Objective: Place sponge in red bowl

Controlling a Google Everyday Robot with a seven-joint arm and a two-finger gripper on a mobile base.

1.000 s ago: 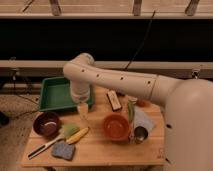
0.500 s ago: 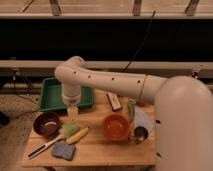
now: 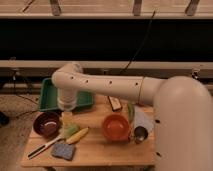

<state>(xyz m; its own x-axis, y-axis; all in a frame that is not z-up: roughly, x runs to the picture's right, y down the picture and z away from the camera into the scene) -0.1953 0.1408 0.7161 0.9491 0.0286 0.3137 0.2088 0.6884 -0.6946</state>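
Observation:
The blue-grey sponge point(image 3: 63, 150) lies flat near the front left corner of the wooden table point(image 3: 100, 152). The orange-red bowl point(image 3: 116, 126) stands at the table's middle, right of the sponge, and holds nothing that shows. My gripper point(image 3: 66, 118) hangs from the white wrist point(image 3: 66, 99) over the left part of the table, behind the green-headed brush point(image 3: 70, 131) and behind the sponge. It is apart from the sponge and well left of the red bowl.
A dark maroon bowl point(image 3: 46, 124) stands left of the gripper. A green tray point(image 3: 49, 97) sits at the back left. A yellow object point(image 3: 80, 135) lies beside the brush. A metal can point(image 3: 140, 134) and white cloth point(image 3: 144, 120) lie right of the red bowl. A dark bar point(image 3: 115, 103) lies behind.
The arm has swung left and lowered; the gripper has come from over the tray's edge down toward the brush and sponge. The objects on the table have not moved.

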